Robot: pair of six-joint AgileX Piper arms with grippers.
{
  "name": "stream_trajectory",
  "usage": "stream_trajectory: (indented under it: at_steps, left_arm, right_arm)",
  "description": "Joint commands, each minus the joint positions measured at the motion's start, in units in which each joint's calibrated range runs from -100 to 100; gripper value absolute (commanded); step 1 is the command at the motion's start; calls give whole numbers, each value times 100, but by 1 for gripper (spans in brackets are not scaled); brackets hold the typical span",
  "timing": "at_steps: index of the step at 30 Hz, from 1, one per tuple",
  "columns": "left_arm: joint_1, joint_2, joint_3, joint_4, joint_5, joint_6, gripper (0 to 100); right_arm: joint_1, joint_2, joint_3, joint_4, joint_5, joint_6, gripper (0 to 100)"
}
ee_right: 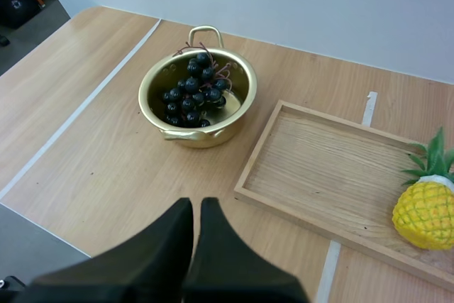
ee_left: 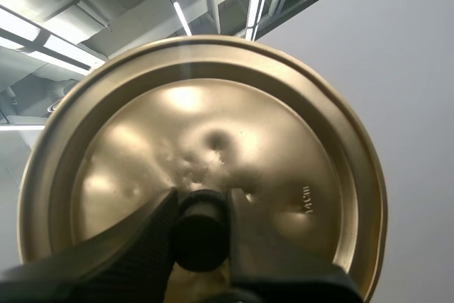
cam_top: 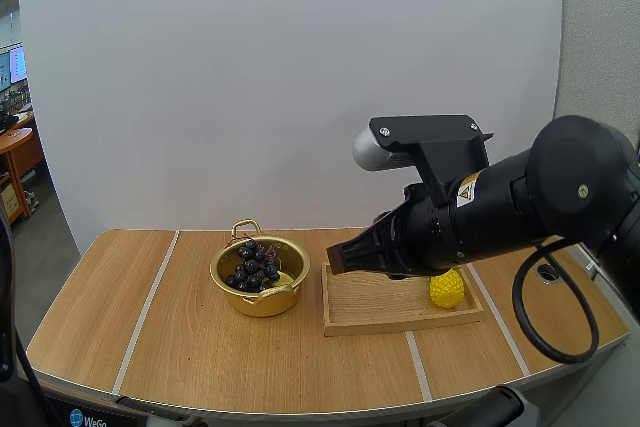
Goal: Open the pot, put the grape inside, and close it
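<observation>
A gold pot [cam_top: 258, 292] stands open on the table, with a bunch of dark grapes [cam_top: 254, 267] inside it. From my right wrist view the pot [ee_right: 191, 129] and the grapes [ee_right: 193, 90] lie ahead of my right gripper [ee_right: 196, 205], whose fingers lie together with nothing between them. In the high view that gripper [cam_top: 337, 259] hovers over the wooden tray's left end, just right of the pot. My left gripper [ee_left: 201, 200] is shut on the black knob [ee_left: 201, 235] of the gold lid [ee_left: 213, 125], which is held up in the air.
A wooden tray [cam_top: 372, 309] lies to the right of the pot, with a yellow toy pineapple [cam_top: 447, 288] at its right end. The tray [ee_right: 319, 168] and the pineapple [ee_right: 425, 211] are also in the right wrist view. Bare tabletop lies left of the pot.
</observation>
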Motion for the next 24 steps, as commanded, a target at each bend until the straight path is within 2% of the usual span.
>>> stream_trajectory:
  at_steps: [1,24]
  left_arm:
    - [-13,-20,-37,0,-206,-30,0]
    - [-13,-20,-37,0,-187,-30,0]
  right_arm:
    - [-65,-141,121,134,-304,-274,0]
    - [-65,-141,121,256,-410,-327,0]
